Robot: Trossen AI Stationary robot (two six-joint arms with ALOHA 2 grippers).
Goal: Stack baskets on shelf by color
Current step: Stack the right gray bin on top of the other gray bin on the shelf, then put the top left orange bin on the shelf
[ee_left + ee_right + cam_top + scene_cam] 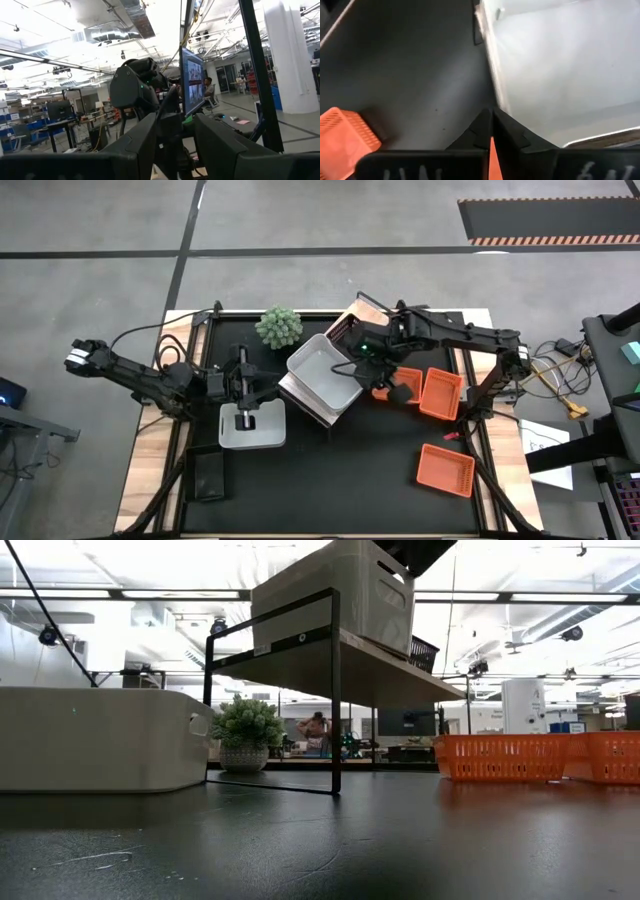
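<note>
White plastic — a basket sits on the shelf at the middle of the black bench. A second white basket lies on the bench at about eight o'clock from the shelf, under the left hand, whose fingers stand spread with a gap between them. At three o'clock from the shelf the right hand has its fingers pressed together above an orange basket. Two more orange baskets lie beyond — one just beside it, another toward five o'clock. A black basket rests at seven o'clock, and a green plant at eleven.
</note>
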